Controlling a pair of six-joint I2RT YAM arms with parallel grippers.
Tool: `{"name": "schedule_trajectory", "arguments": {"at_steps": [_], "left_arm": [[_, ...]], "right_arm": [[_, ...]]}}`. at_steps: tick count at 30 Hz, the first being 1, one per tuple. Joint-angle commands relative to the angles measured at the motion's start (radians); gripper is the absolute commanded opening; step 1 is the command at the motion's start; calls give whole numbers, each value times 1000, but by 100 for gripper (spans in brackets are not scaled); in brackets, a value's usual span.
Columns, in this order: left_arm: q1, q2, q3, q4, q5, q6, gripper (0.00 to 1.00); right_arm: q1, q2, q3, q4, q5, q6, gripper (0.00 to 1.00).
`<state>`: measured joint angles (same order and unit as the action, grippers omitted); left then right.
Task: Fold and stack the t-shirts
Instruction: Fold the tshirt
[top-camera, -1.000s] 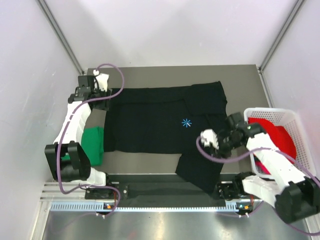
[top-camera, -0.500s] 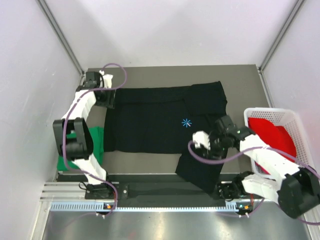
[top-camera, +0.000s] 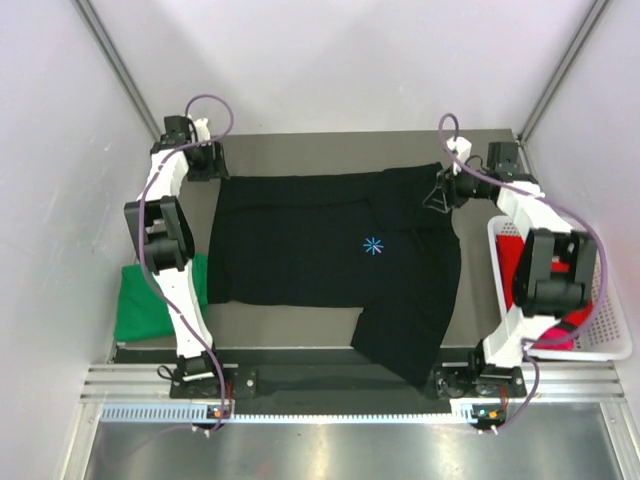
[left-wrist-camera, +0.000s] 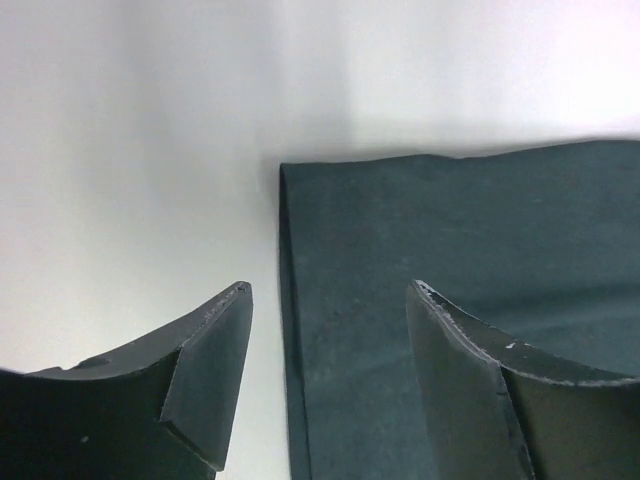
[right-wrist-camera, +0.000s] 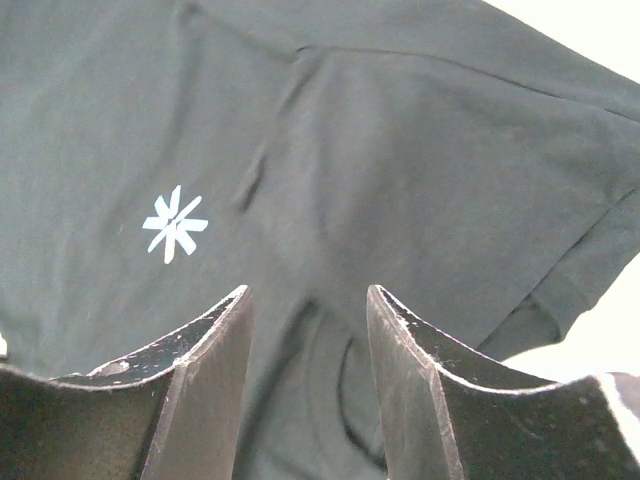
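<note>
Black shirt (top-camera: 310, 250) lies spread flat mid-tabletop (top-camera: 300, 150), long axis running left to right, starburst mark (top-camera: 373, 245) face up right of centre. One flap trails toward the near edge on the right side. Left claw (top-camera: 207, 165) sits at the shirt's far-left corner. In the left wrist view its fingers are spread, nothing between the pads, and the cloth's side edge runs up between them with the fabric stretching off to the right. Right claw (top-camera: 438, 192) is over the far-right corner, also spread and holding nothing. In its wrist view the cloth fills the frame below, the mark off to the left. From both claws the bulk of the shirt lies toward the near side, so each arm is nearest its own far corner. Likely a paired corner pinch to fold along the long axis. Height above the cloth cannot be told. Count: black shirts, one. Green shirt (top-camera: 150, 305), one, on the left just beside the black one's near-left corner. Basket (top-camera: 610, 330), one, on the right, holding one red shirt (top-camera: 515, 255) and a scrap of pink cloth (top-camera: 565, 338). Nothing stacked yet.
</note>
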<state>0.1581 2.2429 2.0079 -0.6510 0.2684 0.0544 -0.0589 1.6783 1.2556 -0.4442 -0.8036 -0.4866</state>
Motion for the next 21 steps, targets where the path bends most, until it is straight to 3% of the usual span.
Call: {"name": "schedule_trajectory", "arguments": {"at_steps": [1, 9, 14, 21], "left_arm": [[15, 56, 48, 8, 63, -51, 67], [24, 144, 69, 54, 78, -34, 65], [26, 187, 87, 83, 98, -51, 56], [24, 219, 91, 97, 94, -53, 45]], "right_arm": [[-38, 107, 111, 73, -94, 135, 50], [-81, 210, 182, 220, -129, 275, 50], [-102, 302, 251, 344, -80, 416, 51], [-101, 547, 513, 182, 29, 426, 56]]}}
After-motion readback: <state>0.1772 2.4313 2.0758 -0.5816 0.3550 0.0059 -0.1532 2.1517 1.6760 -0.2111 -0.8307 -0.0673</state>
